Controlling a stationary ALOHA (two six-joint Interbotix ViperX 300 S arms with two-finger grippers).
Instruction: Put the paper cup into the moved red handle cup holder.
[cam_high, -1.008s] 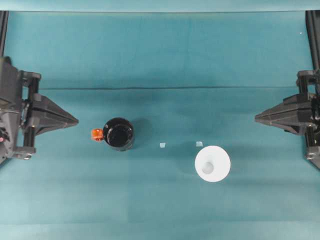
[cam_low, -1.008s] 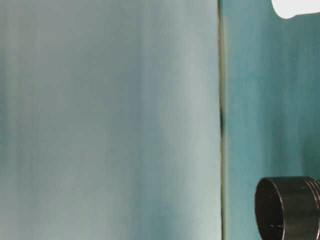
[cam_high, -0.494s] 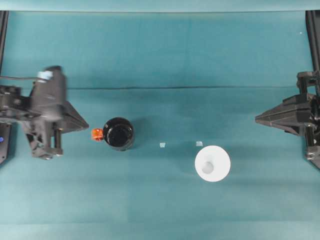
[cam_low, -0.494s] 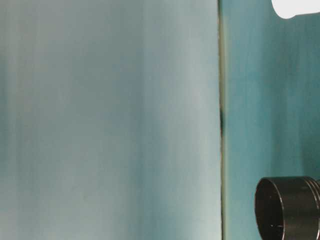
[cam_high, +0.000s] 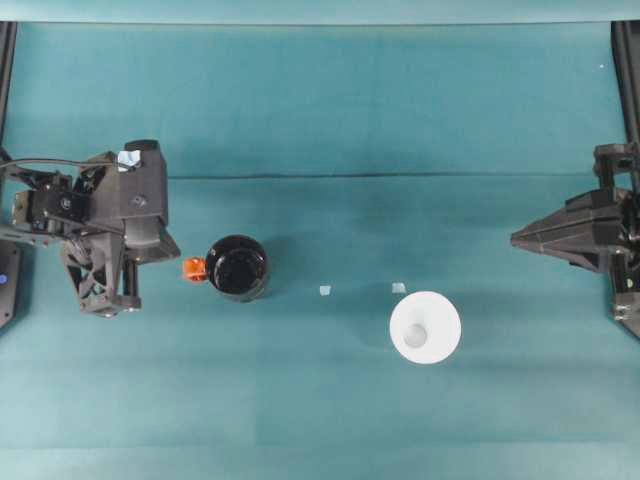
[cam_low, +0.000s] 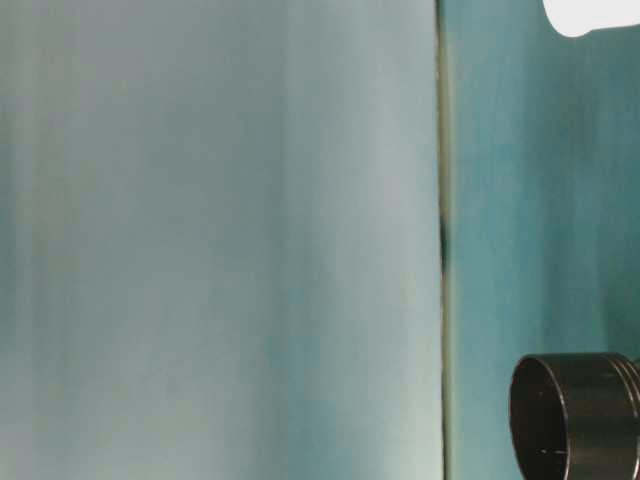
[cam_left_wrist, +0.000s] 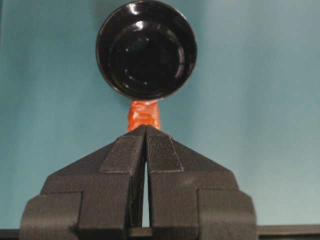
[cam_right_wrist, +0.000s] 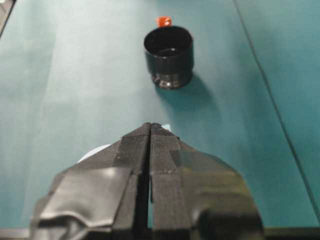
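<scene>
Left pincer (cam_high: 176, 255): jaws pressed together, holding nothing, tip above the orange-red handle tab (cam_left_wrist: 144, 114); in the left wrist view tip and tab look about touching.

Red handle cup holder (cam_high: 237, 267): glossy black, upright on the teal counter (cam_high: 330, 120), left of centre, tab facing the left pincer.

Two small pale squares (cam_high: 325, 290): on the counter between holder and cup.

Paper cup (cam_high: 425, 327): white, upright, right of centre, well apart from the holder.

Right pincer (cam_high: 513, 238): jaws together, empty, well clear of the cup.
</scene>
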